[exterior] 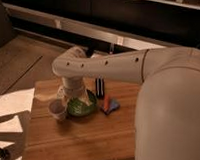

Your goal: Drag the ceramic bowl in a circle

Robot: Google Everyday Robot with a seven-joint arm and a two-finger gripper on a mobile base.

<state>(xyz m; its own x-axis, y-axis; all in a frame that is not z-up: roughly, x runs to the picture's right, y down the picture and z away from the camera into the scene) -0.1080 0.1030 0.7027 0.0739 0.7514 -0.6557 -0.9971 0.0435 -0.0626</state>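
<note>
The wooden counter (91,139) carries all items and leaves open surface in front of and to the right of the work area. The white arm (109,65) reaches in from the right, bends above the counter and points its wrist straight down. The ceramic bowl (86,108), glossy dark green, sits upright near the middle of the counter, directly under that wrist. The end effector (72,97) is above the bowl's left rim, well clear of it; it is part open. Judge the step in hand as preparing to engage the bowl before the drag. Trace the circle slowly, with light, even downward pressure, so the bowl slides flat and does not tip. Steer the path toward the open front of the counter. The small pale cup (57,109) stands just beside the bowl on its left and is the likeliest collision. The orange and blue object (109,104) lies just right of the bowl, and a dark flat item (99,87) lies behind it. No contents can be made out in the bowl, whose interior is partly hidden, or in the cup.
</note>
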